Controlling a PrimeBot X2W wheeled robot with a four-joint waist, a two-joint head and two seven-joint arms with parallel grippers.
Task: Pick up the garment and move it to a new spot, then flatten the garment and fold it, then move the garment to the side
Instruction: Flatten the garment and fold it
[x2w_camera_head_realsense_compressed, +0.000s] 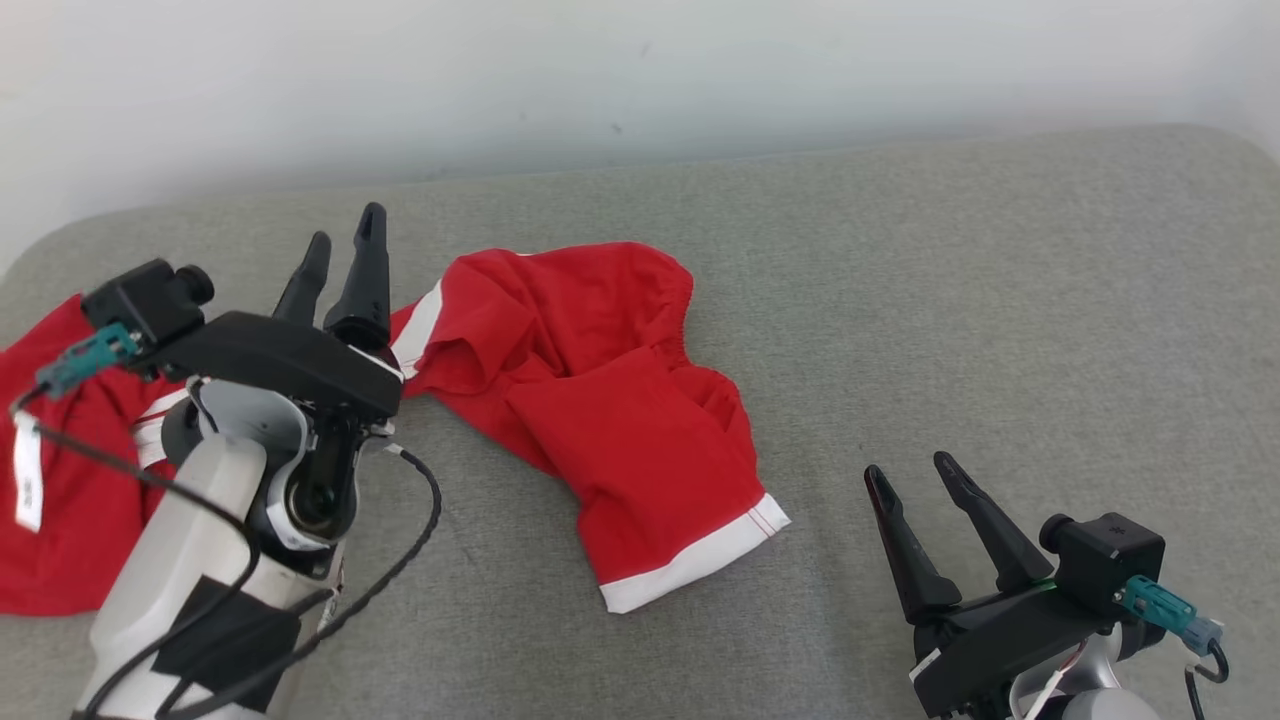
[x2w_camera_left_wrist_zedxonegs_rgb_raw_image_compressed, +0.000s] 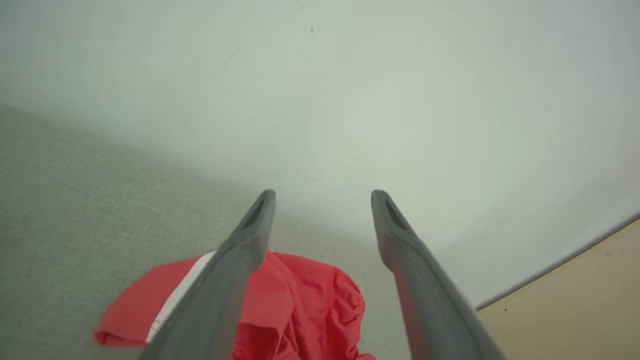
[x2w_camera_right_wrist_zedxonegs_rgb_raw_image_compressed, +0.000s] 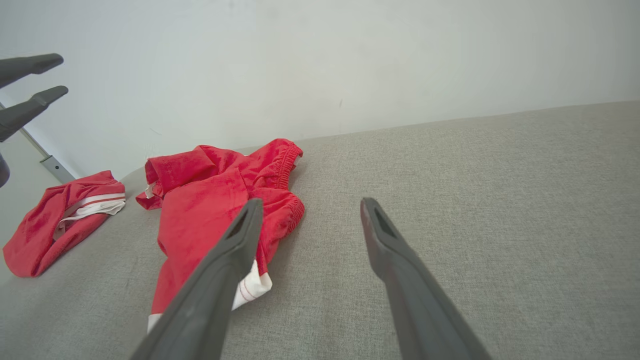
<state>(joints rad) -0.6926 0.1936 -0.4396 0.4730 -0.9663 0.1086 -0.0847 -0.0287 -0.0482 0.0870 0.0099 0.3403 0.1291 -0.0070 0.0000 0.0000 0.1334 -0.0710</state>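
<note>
Garment (x2w_camera_head_realsense_compressed: 600, 400): bright red, plain; white hem band crossed by thin red lines.
Second garment (x2w_camera_head_realsense_compressed: 60, 520): same red, white stripes along one edge.
Cushion (x2w_camera_head_realsense_compressed: 950, 300): grey-green, fine woven fleck.
Wall (x2w_camera_head_realsense_compressed: 640, 70): off-white, a few dark specks.
Left gripper (x2w_camera_head_realsense_compressed: 345, 225) and right gripper (x2w_camera_head_realsense_compressed: 908, 465): black fingers, black bodies.
Forearm (x2w_camera_head_realsense_compressed: 190, 530): white, with a black patch.
Connector (x2w_camera_head_realsense_compressed: 85, 358): teal.
Cable (x2w_camera_head_realsense_compressed: 420, 520): black.
Tag (x2w_camera_head_realsense_compressed: 27, 485): white.
Floor (x2w_camera_left_wrist_zedxonegs_rgb_raw_image_compressed: 575, 300): pale beige.
</note>
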